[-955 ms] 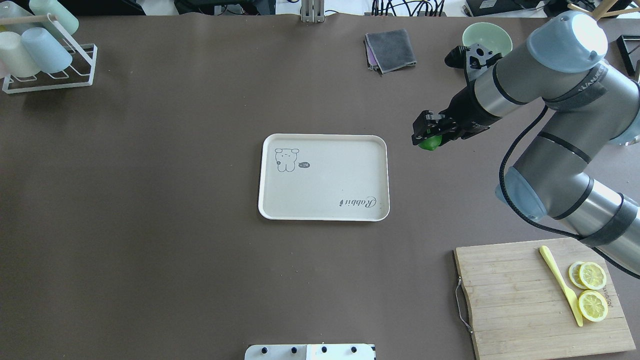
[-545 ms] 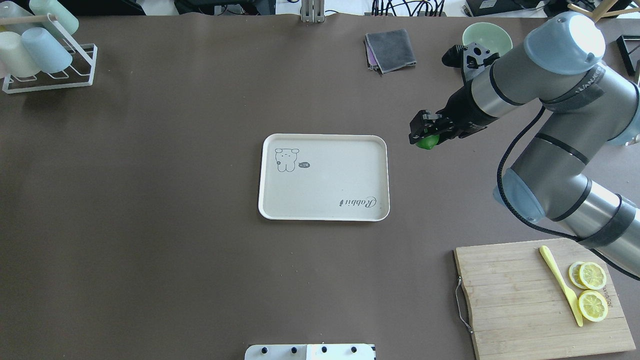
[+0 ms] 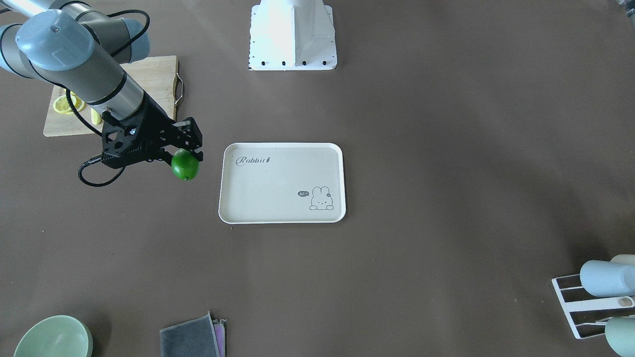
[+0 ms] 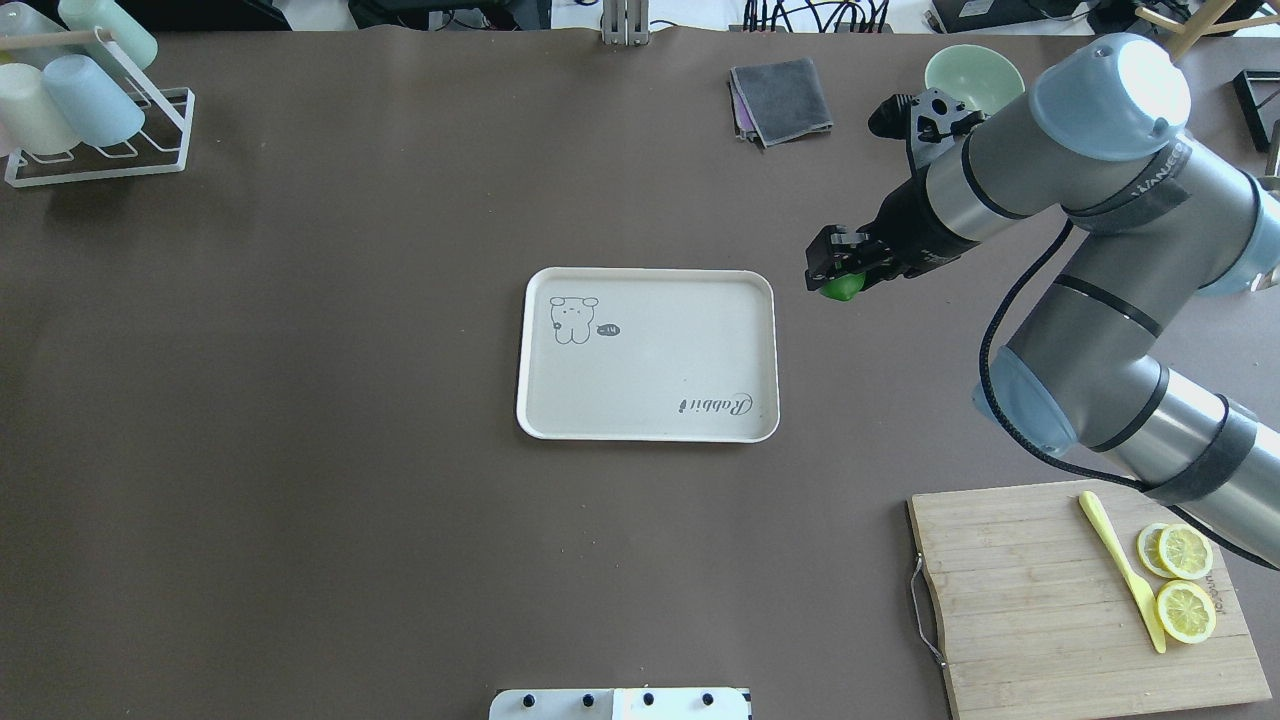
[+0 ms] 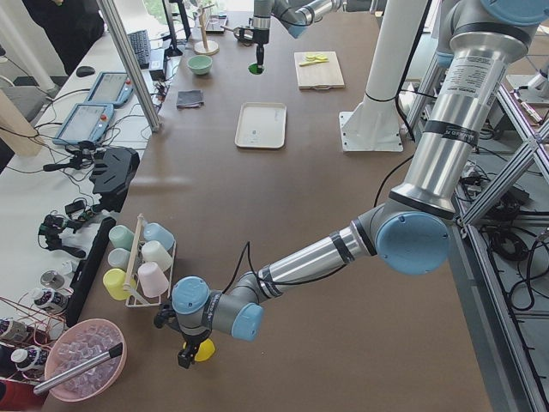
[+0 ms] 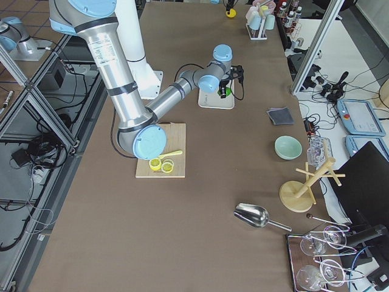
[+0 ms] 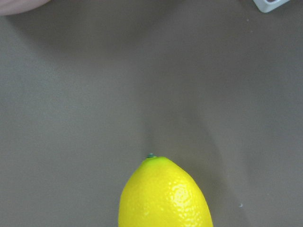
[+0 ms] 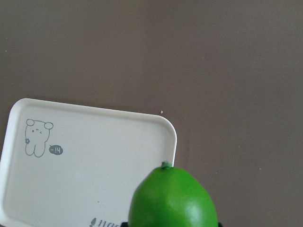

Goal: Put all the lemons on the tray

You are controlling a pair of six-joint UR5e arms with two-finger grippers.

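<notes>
Right fingers (image 4: 825, 262) pinch green lemon (image 4: 842, 288) at 2 o'clock of tray (image 4: 648, 436), overhead view; left fingers (image 5: 184, 354) fully open.

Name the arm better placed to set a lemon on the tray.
Right. The right gripper holds the green lemon just beside the tray; the left gripper and yellow lemon are far down the table.

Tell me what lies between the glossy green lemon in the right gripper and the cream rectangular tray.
Nothing: the overhead view shows only bare brown table between the glossy green lemon and the cream tray.
</notes>
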